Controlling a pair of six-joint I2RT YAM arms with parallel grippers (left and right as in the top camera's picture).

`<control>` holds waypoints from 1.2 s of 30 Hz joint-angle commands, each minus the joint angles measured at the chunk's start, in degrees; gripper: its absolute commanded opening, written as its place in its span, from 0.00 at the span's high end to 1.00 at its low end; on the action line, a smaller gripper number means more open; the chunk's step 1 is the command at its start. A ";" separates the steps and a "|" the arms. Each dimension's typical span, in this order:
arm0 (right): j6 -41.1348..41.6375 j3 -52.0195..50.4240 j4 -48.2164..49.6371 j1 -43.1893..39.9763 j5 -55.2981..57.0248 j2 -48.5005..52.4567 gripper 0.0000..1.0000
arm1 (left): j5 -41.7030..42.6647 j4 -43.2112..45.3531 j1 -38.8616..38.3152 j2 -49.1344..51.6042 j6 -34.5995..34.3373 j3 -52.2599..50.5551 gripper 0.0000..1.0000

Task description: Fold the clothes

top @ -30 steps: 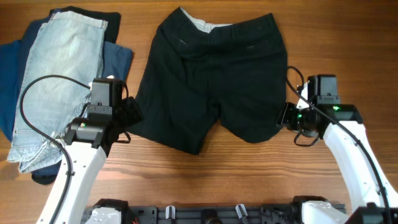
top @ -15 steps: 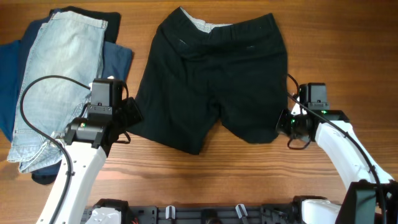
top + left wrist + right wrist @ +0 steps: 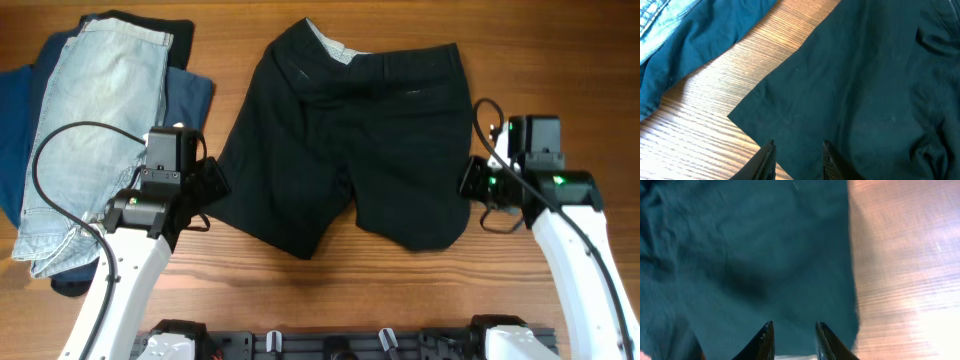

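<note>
The black shorts (image 3: 350, 140) lie flat on the wooden table, waistband away from me with its pale lining (image 3: 328, 42) showing. My left gripper (image 3: 212, 185) sits at the outer corner of the left leg; in the left wrist view the jaws (image 3: 799, 150) are narrowly spaced with black fabric (image 3: 855, 90) between them. My right gripper (image 3: 468, 185) is at the outer edge of the right leg; in the right wrist view the jaws (image 3: 794, 330) are partly open above the fabric (image 3: 750, 250) near its edge.
Light-wash denim shorts (image 3: 95, 120) lie over navy garments (image 3: 190, 95) at the far left, close to my left arm. The navy cloth (image 3: 700, 45) shows in the left wrist view. Bare wood (image 3: 330, 290) lies in front of the shorts.
My right gripper has moved right and slightly away, and the shorts' right side and leg have slid right with it. My left arm and the left leg corner have stayed put.
</note>
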 commanded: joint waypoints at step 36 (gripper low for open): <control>11.41 -12.33 9.68 25.24 8.83 11.08 0.40 | -2.62 0.92 0.26 0.31 0.31 0.66 0.69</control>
